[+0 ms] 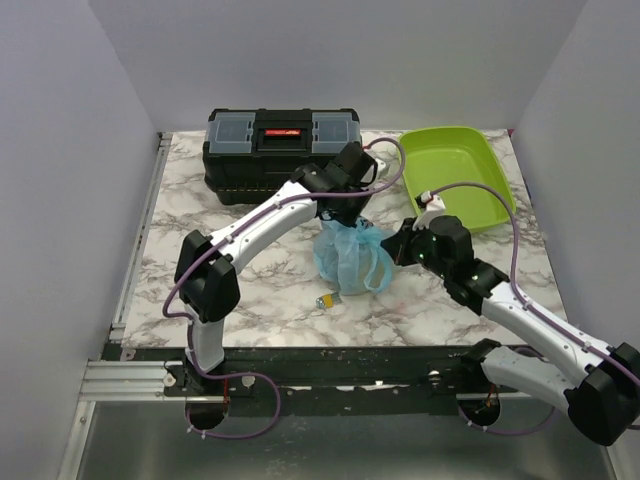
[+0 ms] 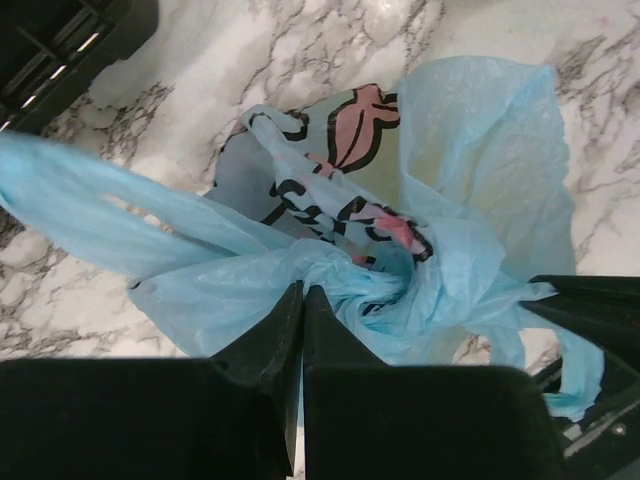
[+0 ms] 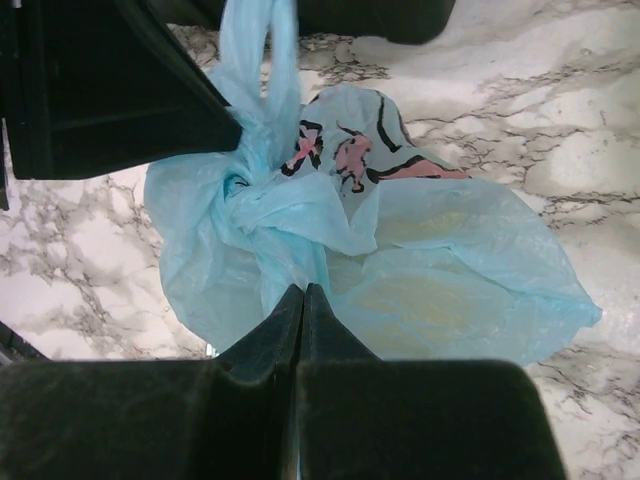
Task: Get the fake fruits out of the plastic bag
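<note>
"now, where sits the plastic bag [image 1: 353,257]?"
"on the table [image 1: 262,300], bunched; left gripper [image 2: 302,290] and right gripper [image 3: 302,288] each pinch its film, jaws fully closed. yellowish fake fruits [image 3: 425,300] show dimly inside."

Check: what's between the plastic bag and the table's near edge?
A small yellow-and-silver block, close to the plastic bag. Shows in the top external view.

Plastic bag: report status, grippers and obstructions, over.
Left gripper shut on plastic bag, top bunch. Right gripper shut on its film. No fruit out; yellowish shapes show through film. Small yellow block beside bag.
</note>
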